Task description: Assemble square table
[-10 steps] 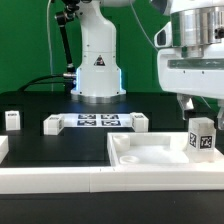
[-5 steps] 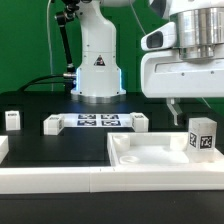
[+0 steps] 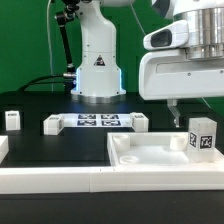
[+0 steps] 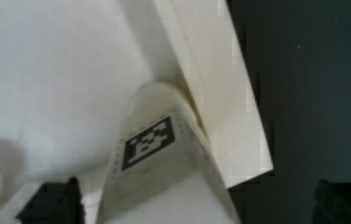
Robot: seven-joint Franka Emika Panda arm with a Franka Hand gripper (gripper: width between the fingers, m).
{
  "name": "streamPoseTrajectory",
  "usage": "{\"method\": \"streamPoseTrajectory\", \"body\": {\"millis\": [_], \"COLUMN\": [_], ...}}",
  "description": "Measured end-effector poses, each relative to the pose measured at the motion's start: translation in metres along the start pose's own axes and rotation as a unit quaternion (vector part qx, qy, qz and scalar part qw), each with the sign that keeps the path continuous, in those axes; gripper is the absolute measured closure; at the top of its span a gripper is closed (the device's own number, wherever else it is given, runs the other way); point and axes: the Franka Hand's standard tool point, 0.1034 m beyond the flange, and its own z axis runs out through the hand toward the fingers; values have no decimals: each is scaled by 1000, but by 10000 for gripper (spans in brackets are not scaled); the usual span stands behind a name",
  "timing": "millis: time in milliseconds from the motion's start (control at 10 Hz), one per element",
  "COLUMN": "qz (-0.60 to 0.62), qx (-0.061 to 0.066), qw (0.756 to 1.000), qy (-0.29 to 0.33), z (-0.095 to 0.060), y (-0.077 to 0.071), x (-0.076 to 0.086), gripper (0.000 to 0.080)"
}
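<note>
**Booth:** Sweep it from the exterior view's left for us. What lay where?

**Arm:** At the far left edge a small leg (image 3: 12,120) stood alone on the black surface. To its right a second leg (image 3: 52,124) lay just beside the marker board (image 3: 97,121), and a third leg (image 3: 140,122) lay at the board's other end. Nearer the camera and further right sat the tabletop (image 3: 150,152), its raised rim up, against the long white rail (image 3: 50,178).

**Booth:** And the piece that mattered?

**Arm:** The upright leg (image 3: 202,134) stood at the tabletop's near right corner, its long axis vertical. In my wrist view it pressed against the rim. I couldn't tell whether it was seated in the slab or only standing there.

**Booth:** Your gripper (image 3: 193,108)?

**Arm:** It hung straight above that leg, a touch toward the exterior view's left, jaws spread wide and holding nothing. My dark fingertips (image 4: 51,200) stood apart on either side of the leg, clear of it. As I judged it, the next move turned on that vertical line: the leg was directly below me, so any new grasp would mean coming straight down over its top.

**Booth:** Anything readable?

**Arm:** Only a black-and-white tag (image 4: 151,143) on the leg's face, a pattern rather than lettering. The other arm's base (image 3: 97,60) carried a triangular sign too small to read.
</note>
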Motion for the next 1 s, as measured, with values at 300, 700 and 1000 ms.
{"method": "streamPoseTrajectory", "body": {"millis": [300, 700, 1000], "qz": [-125, -247, -237], "qx": [-10, -21, -21], "qw": [992, 969, 971], "qy": [0, 2, 2], "z": [3, 3, 3], "y": [3, 6, 6], "x": [0, 2, 2], "gripper": [150, 150, 400]}}
